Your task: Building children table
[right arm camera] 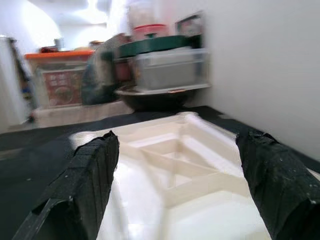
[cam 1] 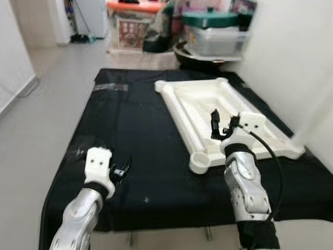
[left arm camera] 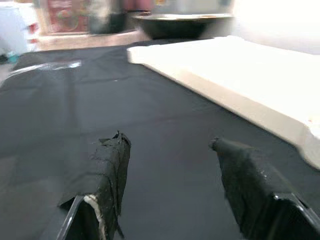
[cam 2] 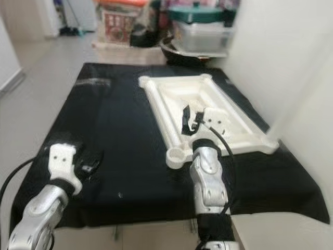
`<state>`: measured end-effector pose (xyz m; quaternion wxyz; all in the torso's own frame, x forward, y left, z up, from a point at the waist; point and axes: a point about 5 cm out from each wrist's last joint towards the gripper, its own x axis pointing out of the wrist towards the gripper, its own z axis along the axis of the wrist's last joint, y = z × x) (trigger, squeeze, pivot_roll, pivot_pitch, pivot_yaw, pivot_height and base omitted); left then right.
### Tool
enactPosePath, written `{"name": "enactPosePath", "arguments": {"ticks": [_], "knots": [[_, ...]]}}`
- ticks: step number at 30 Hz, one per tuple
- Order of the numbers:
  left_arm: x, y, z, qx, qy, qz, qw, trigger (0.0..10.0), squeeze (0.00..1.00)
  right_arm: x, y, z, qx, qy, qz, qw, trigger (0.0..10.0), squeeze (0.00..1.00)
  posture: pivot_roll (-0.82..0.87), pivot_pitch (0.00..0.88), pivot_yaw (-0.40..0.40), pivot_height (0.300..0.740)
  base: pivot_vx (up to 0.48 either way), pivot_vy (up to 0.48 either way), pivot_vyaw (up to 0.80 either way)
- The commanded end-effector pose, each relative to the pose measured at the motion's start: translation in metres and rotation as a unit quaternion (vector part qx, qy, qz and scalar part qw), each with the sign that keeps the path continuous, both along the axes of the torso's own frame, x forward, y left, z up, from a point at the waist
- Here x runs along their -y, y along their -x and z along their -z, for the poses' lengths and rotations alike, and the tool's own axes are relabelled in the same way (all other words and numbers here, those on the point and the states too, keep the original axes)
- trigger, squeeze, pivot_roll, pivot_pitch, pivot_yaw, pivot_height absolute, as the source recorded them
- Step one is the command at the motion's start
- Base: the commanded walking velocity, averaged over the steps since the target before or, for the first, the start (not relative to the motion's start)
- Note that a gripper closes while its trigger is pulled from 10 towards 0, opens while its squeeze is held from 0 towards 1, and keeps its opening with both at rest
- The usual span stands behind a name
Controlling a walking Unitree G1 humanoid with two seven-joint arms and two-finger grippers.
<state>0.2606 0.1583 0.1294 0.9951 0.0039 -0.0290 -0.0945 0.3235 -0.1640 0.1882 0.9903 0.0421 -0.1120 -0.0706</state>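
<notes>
- Black cloth (cam 1: 140,156) covers a table ahead in the left eye view, with the white tabletop (cam 1: 208,112) lying upside down on its right half, near the wall (cam 1: 291,57). The right gripper (cam 1: 221,126) hovers over the tabletop's near end, fingers parted and empty. The left gripper (cam 1: 120,170) hangs low over bare cloth, well apart from the tabletop, its fingers wide apart and empty.
- White again in the right eye view: the tabletop (cam 2: 200,107) shows a round leg socket (cam 2: 177,156) at its near left corner, just beside the right arm (cam 2: 208,179). Storage bins (cam 2: 200,31) and a dark bowl (cam 2: 187,54) stand beyond the cloth.
- Left wrist view: two black fingers (left arm camera: 107,175) stand wide apart above the cloth (left arm camera: 165,125), holding nothing; the tabletop's edge (left arm camera: 230,80) runs alongside.
- Right wrist view: the fingers (right arm camera: 90,175) are spread wide and empty, with the tabletop's ribbed underside (right arm camera: 175,160) between and below them.
</notes>
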Motion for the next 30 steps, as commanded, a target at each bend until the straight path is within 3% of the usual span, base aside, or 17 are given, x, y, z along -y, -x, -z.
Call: {"name": "enactPosePath", "arguments": {"ticks": [1,19,30], "knots": [[0.0061,0.0007,0.0003,0.0,0.001,0.01,1.0,10.0,0.0,0.0076,0.0019,0.0034,-0.011,0.005,0.019,1.0,10.0,0.0,0.01,0.0,-0.029,0.74,0.0,0.0,-0.8],[0.0072,0.0012,0.0027,-0.002,-0.007,0.016,1.0,10.0,0.0,0.0107,0.0025,0.0039,-0.015,0.009,0.029,0.999,10.0,0.0,0.0,0.0,-0.022,0.74,0.0,0.0,-0.8],[0.0085,0.0016,0.0041,-0.005,-0.009,0.018,1.0,10.0,0.0,0.0051,0.0016,0.0062,-0.016,0.008,0.019,1.0,10.0,0.0,0.01,0.0,-0.024,0.74,0.0,0.0,-0.08]]}}
